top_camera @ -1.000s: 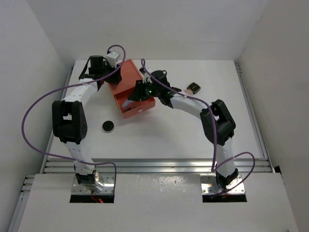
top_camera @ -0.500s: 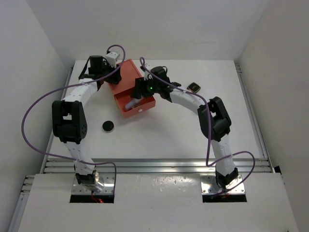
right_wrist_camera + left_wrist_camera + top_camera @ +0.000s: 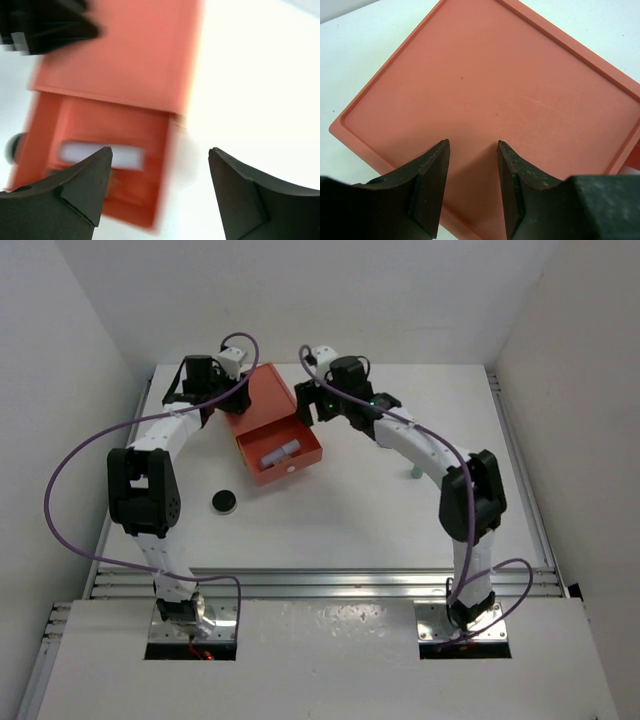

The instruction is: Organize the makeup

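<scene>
Overhead, a black disc (image 3: pixel 224 501) sits at seven o'clock from the drawer box (image 3: pixel 272 433); wrist views miss it. Left claw (image 3: pixel 472 192) about half open, right claw (image 3: pixel 160 172) spread, empty.

Right wrist view motion-blurred, drawer box (image 3: pixel 115 75) smeared, white tube (image 3: pixel 100 154) inside indistinct

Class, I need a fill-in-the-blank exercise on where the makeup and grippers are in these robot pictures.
1. A white tube lies inside the open ____ of the orange box.
2. The black round disc lies on the ____.
3. The right gripper is empty, its jaws ____.
4. The left gripper rests on the box's ____.

Missing words: drawer; table; open; top
</scene>
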